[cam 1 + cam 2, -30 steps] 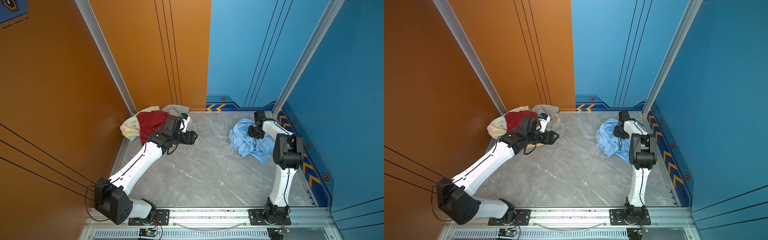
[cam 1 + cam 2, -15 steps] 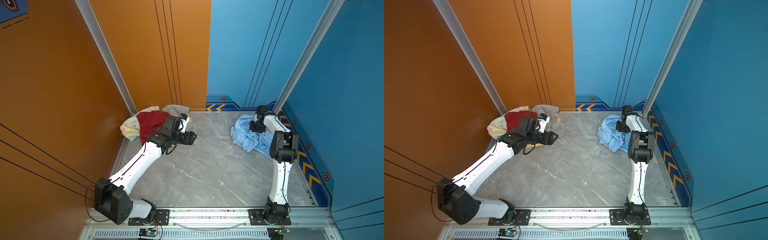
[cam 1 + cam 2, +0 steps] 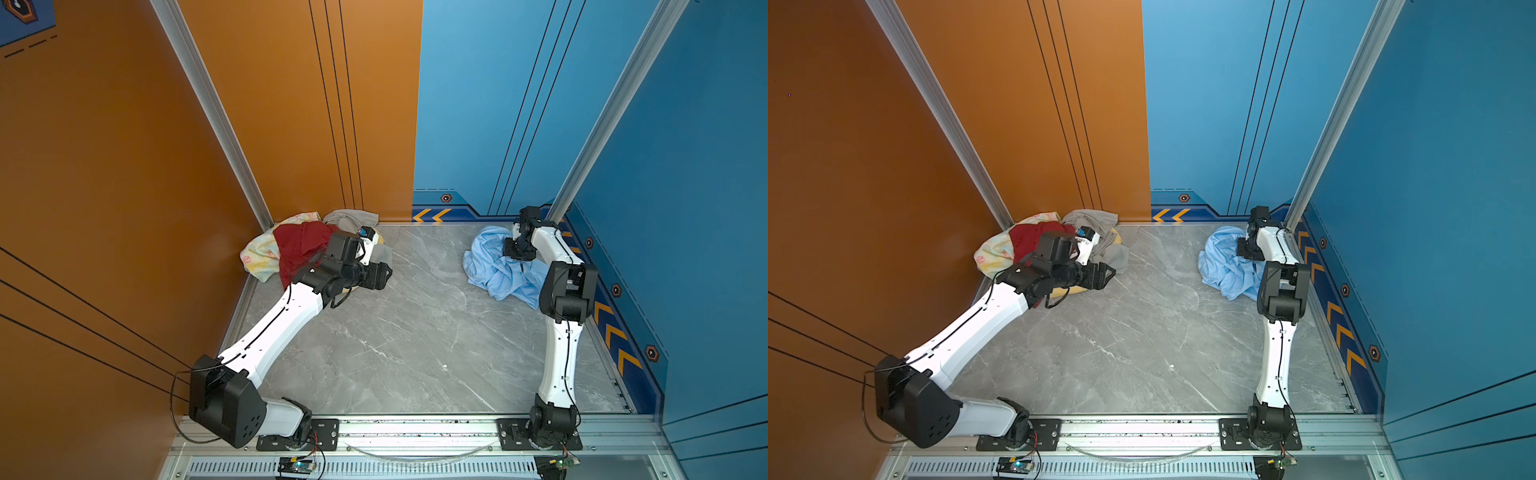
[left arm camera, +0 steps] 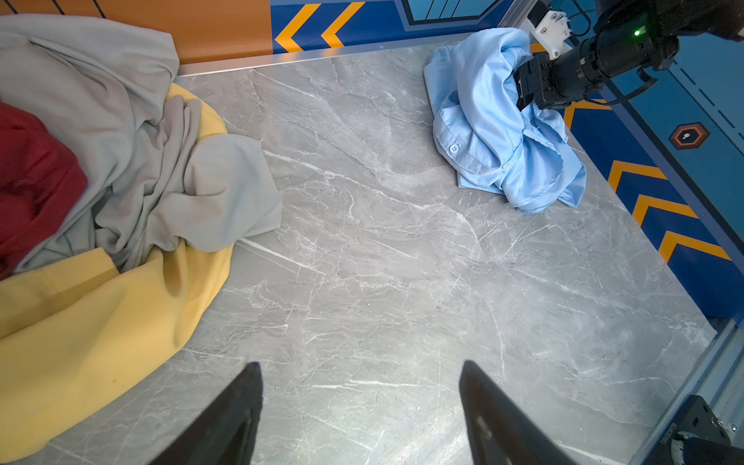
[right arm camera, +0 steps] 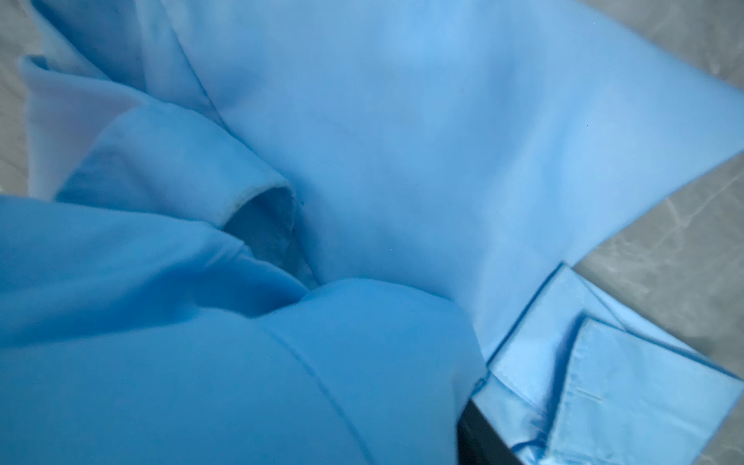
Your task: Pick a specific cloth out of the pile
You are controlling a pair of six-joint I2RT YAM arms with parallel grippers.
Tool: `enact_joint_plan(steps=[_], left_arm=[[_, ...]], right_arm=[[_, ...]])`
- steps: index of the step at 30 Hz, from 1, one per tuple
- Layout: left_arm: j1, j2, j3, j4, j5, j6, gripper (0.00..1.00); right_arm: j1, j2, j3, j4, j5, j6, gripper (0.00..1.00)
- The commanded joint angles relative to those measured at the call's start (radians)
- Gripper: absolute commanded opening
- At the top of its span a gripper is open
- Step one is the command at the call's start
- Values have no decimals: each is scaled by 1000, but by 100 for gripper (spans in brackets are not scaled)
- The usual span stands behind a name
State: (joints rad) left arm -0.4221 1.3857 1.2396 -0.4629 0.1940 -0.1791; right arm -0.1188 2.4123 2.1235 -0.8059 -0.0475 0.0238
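Blue shirt set apart from the pile, right gripper buried in its folds

In both top views the cloth [image 3: 496, 268] lies crumpled by the blue wall, well apart from the pile [image 3: 307, 245]; the right gripper [image 3: 516, 250] sits on it. In the left wrist view the left gripper [image 4: 358, 406] hangs open and empty over bare floor beside the grey garment [image 4: 133, 133]. In the right wrist view fabric covers nearly everything, so I cannot tell how the right jaws stand; if a fold snags a finger [image 5: 481, 441], lifting away could drag the shirt along
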Motion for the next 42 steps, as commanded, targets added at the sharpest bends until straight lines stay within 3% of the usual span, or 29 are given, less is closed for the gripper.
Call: enact_joint_plan(steps=[1, 8, 12, 18, 27, 31, 36, 42], left_arm=[[9, -17, 0, 10, -9, 15, 78], [5, -61, -5, 0, -83, 13, 85], [9, -88, -5, -22, -132, 16, 99], [19, -125, -8, -38, -161, 24, 98], [45, -152, -20, -43, -180, 24, 98], [49, -152, -29, -43, -182, 10, 98], [51, -144, -31, -41, -178, -1, 98], [62, -152, -42, -42, -177, 11, 98]], right_arm=[[-1, -71, -11, -33, 20, -11, 60], [1, -194, -84, -24, 26, -8, 76], [1, -268, -125, -14, 29, 3, 84], [2, -331, -147, -7, 40, 30, 92], [2, -439, -196, 68, -19, 86, 95], [7, -475, -292, 173, -46, 149, 95], [9, -558, -506, 411, -71, 317, 95], [8, -616, -571, 505, -102, 370, 95]])
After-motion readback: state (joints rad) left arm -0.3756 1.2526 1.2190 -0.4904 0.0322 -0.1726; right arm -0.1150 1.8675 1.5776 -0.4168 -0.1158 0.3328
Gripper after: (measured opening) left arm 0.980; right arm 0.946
